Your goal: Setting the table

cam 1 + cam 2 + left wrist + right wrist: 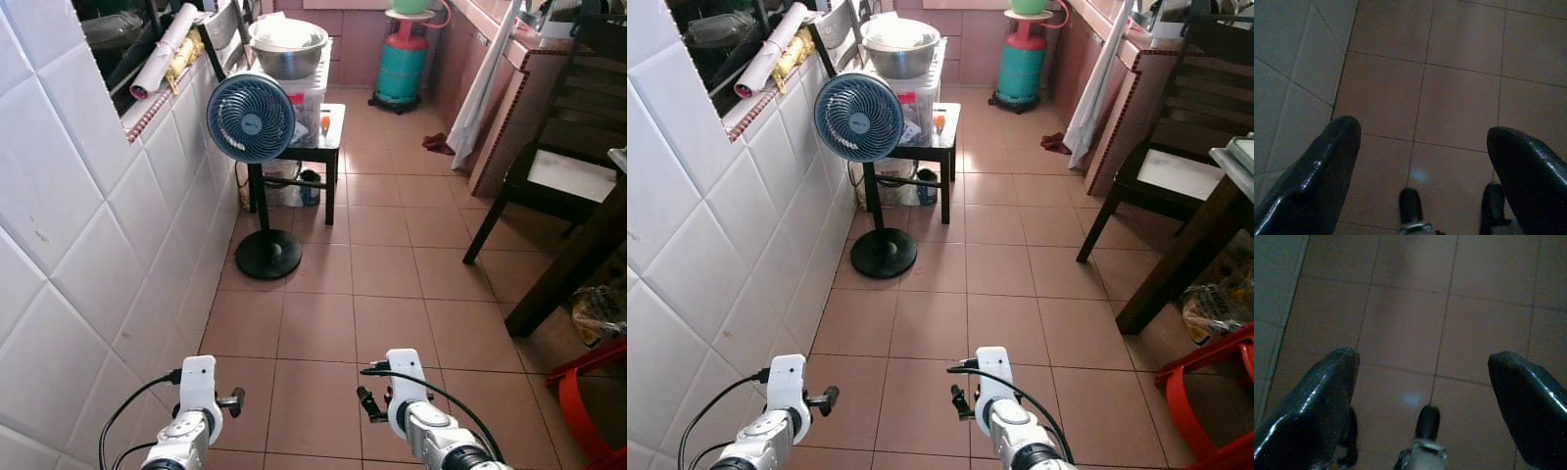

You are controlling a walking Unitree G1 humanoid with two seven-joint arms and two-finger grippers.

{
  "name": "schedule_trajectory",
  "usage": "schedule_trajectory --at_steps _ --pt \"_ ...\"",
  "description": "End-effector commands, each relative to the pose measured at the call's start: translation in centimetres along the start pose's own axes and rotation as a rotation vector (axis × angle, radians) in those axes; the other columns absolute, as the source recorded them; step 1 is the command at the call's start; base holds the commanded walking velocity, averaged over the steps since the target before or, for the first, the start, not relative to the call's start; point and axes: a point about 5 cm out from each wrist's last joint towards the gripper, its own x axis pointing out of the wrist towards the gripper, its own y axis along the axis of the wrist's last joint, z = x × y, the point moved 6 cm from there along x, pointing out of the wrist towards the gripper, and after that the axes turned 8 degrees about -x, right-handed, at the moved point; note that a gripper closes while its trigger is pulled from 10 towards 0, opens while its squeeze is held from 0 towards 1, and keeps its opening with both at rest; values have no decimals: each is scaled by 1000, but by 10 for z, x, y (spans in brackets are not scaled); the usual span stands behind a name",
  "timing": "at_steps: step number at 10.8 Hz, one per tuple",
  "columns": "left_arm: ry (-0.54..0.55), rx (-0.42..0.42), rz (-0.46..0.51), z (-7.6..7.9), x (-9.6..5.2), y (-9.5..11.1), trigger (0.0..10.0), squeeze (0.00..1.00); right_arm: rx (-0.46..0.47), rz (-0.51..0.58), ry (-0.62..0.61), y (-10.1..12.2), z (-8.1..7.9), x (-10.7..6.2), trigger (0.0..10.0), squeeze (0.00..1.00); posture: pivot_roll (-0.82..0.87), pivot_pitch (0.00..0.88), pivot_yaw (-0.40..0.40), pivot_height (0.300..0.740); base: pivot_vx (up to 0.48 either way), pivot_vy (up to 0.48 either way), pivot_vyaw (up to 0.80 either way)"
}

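Setting had not begun: both grippers, left [1422, 161] and right [1425, 391], hung wide and empty over the floor [392, 264]. The table [1205, 235] (only a dark corner visible) stood at the right, no tableware seen.

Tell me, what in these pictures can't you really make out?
- Dining table: cut off by the right edge of the eye views, so what lies on it is unknown.
- Metal basin on a plastic box on a black chair: its inside is hidden by the rim.
- Small orange item on that chair: too small to name.
- Shelf in the wall opening: dark, cut by the top edge.
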Motion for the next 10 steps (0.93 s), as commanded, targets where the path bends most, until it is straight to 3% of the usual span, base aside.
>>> schedule_trajectory --at_steps 1,3,4,6,7,9,10 --pt "-24 36 35 -1 0 11 10000 0 6 72 -4 20 6 0 10000 0 -47 0 33 740 0 0 0" --pt "-163 140 199 8 -4 53 10000 0 24 251 27 65 20 -4 10000 0 -43 0 34 740 0 0 0" --pt "-209 258 252 3 -10 62 10000 0 -57 320 37 82 20 -8 10000 0 -49 0 38 740 0 0 0" --pt "-212 272 304 -9 -18 67 10000 0 -71 451 55 104 23 -18 10000 0 -52 0 39 740 0 0 0" --pt "-252 300 388 -2 -28 75 10000 0 -49 533 54 115 28 -28 10000 0 -38 9 32 740 0 0 0" --pt "-242 244 556 2 -53 96 10000 0 -131 643 -19 124 46 -50 10000 0 -42 31 25 740 0 0 0" --pt "-247 228 624 7 -66 101 10000 0 -62 639 -44 113 56 -59 10000 0 -45 49 22 740 0 0 0"
